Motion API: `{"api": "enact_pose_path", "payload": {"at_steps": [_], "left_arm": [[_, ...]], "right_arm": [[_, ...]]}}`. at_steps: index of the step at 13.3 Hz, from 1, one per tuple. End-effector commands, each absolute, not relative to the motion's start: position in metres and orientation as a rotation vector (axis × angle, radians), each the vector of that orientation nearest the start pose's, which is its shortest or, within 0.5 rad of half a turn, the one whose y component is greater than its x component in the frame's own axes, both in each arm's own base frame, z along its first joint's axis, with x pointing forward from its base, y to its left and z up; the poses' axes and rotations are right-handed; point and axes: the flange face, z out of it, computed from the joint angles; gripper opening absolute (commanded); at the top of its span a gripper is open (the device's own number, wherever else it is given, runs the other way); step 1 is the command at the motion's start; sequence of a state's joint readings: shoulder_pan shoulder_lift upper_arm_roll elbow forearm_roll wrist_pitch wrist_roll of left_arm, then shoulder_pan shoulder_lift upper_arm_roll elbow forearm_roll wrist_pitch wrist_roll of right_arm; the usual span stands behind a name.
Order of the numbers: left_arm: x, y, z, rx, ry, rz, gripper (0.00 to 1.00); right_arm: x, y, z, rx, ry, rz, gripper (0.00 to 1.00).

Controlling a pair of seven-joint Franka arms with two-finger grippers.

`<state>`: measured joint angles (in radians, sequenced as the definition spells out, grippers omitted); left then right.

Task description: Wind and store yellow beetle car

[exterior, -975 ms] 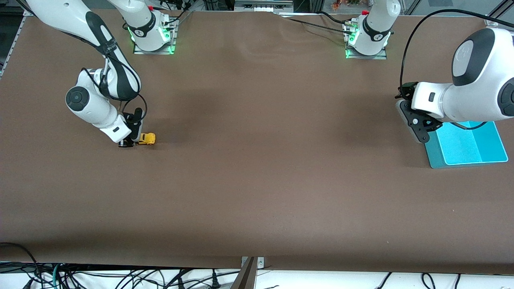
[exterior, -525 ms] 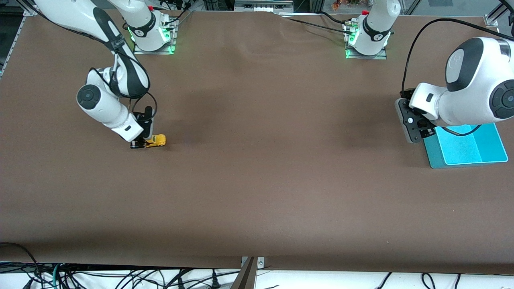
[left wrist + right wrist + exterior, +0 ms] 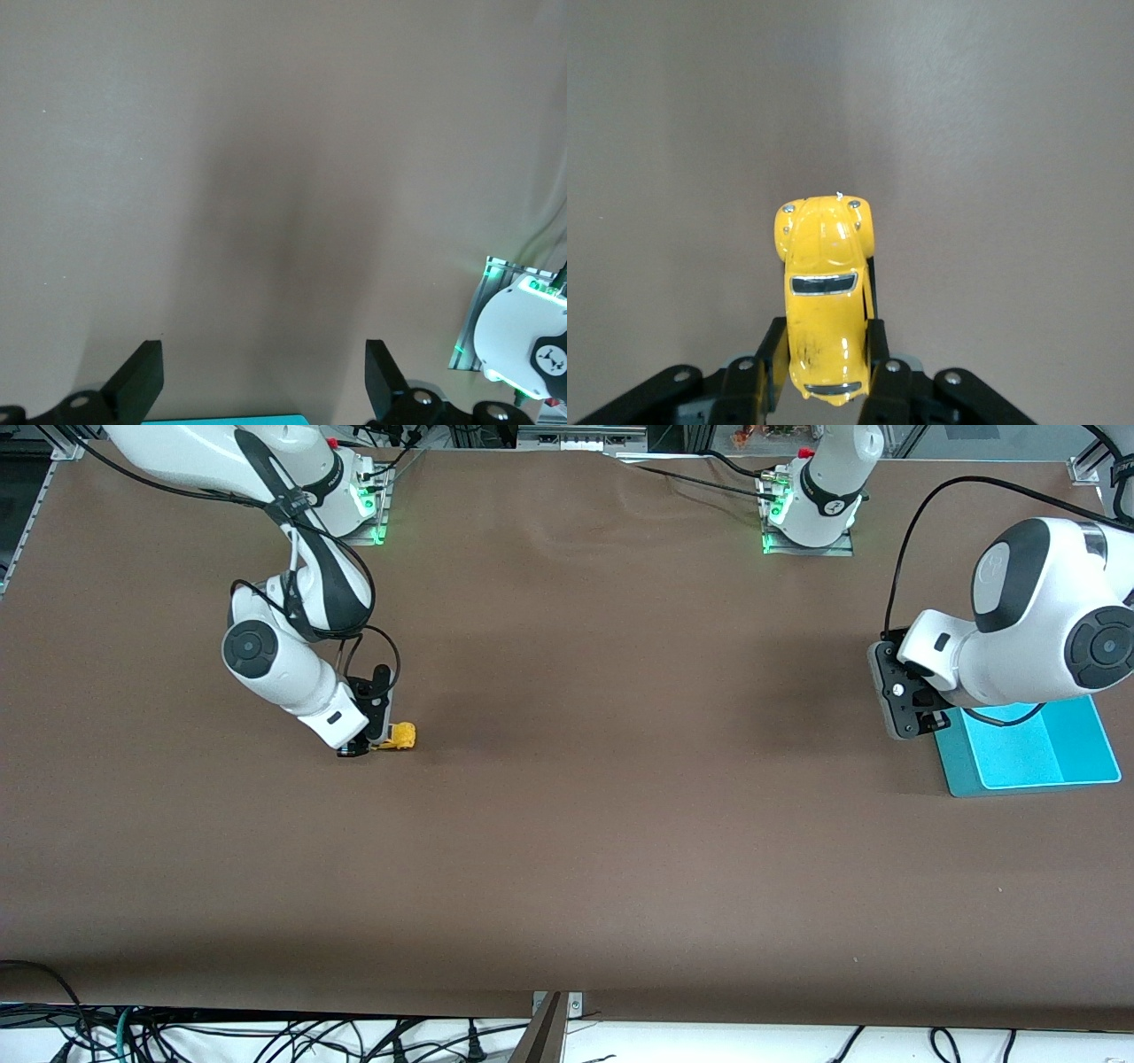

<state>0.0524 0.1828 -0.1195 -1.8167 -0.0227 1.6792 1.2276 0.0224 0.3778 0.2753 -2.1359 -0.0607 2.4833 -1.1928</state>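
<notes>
There is one yellow beetle car (image 3: 401, 736), one turquoise tray (image 3: 1076, 755), and two arms with one gripper each, all on a single brown table (image 3: 620, 850). The right gripper (image 3: 370, 741) is raised above the table toward the right arm's end, and its two fingers are clamped on the rear half of the car, one on each flank. In the right wrist view the car (image 3: 825, 297) sits between the finger pads (image 3: 876, 352), its rounded nose pointing to twelve o'clock away from the wrist and its tail at six o'clock, tucked between the jaws; one dark window shows on the roof line. In the front view the car's nose sticks out of the gripper at about three o'clock, toward the middle of the table; whether its wheels touch the surface cannot be told. The left gripper (image 3: 904, 701) hangs at the nine o'clock edge of the tray, at the left arm's end of the table, holding nothing. The left wrist view shows its two fingertips (image 3: 142, 379) spread wide apart over bare table, with a sliver of the tray's rim (image 3: 230, 420) at six o'clock between them.
</notes>
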Motion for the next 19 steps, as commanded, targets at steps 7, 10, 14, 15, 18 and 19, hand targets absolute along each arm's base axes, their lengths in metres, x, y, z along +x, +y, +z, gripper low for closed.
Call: {"api": "enact_pose_path", "payload": {"at_steps": [7, 10, 14, 15, 18, 19], "left_arm": [[0.559, -0.029, 0.405, -2.598, 2.056, 0.389, 1.00], [0.556, -0.028, 0.396, -2.592, 2.061, 0.390, 1.00], [0.551, -0.024, 0.375, -2.541, 2.136, 0.367, 1.00], [0.551, -0.023, 0.374, -2.544, 2.133, 0.361, 1.00], [0.549, -0.023, 0.370, -2.549, 2.137, 0.365, 1.00], [0.549, -0.023, 0.370, -2.549, 2.137, 0.363, 1.00]], "right_arm": [[0.526, 0.146, 0.184, -2.254, -2.118, -0.024, 0.00], [0.531, 0.110, 0.183, -2.201, -2.206, -0.001, 0.00], [0.531, 0.055, 0.181, -2.166, -2.245, 0.024, 0.00], [0.530, 0.038, 0.178, -2.162, -2.243, 0.034, 0.00], [0.527, -0.021, 0.173, -2.164, -2.241, 0.041, 0.00], [0.525, -0.043, 0.173, -2.182, -2.223, 0.040, 0.00]]}}
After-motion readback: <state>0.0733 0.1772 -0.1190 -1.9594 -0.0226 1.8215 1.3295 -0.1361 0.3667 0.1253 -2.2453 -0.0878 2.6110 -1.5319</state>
